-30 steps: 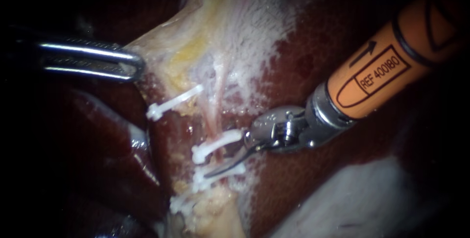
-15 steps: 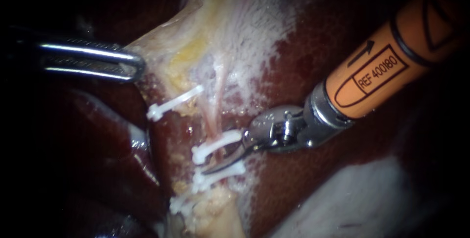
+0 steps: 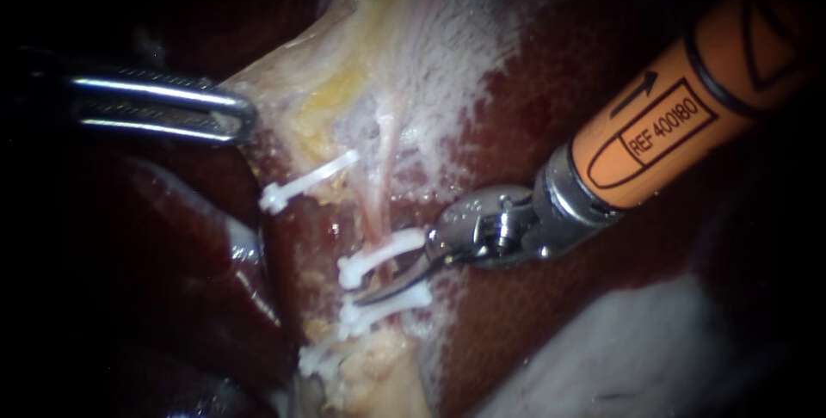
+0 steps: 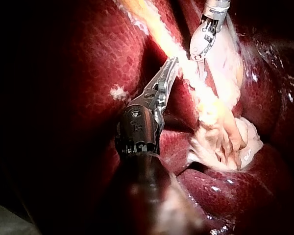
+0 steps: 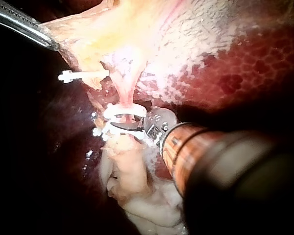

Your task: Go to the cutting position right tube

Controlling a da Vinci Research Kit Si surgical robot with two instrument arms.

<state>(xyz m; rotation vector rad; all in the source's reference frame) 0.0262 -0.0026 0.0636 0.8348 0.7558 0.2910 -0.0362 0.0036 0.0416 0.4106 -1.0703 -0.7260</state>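
From where I stand, the left instrument (image 3: pixel 241 117) comes in from the left across the dark side of the field. Its pincer is clamped on the edge of a pale yellowish tissue flap (image 3: pixel 344 65), both jaws pressed on it. The left wrist view shows the same hold, with the left instrument (image 4: pixel 167 68) pinching a stretched pale strand.

The right instrument (image 3: pixel 368 297), orange-sleeved, reaches in from the upper right. Its pincer is a pair of thin curved blades, and they look slightly parted, with a narrow dark gap near the hinge and nothing gripped. The blades lie across the right tube (image 3: pixel 372 212), a pinkish cord running down from the flap. They sit between the upper clip (image 3: pixel 379 255) and the lower clip (image 3: pixel 383 304), both white and both on that tube. In the right wrist view the right instrument (image 5: pixel 118 125) has its dark blade tip just under a white clip loop.

Another white clip (image 3: pixel 305 179) sits further towards the left instrument, apart from the blades. Dark red liver (image 3: pixel 533 126) lies all around.
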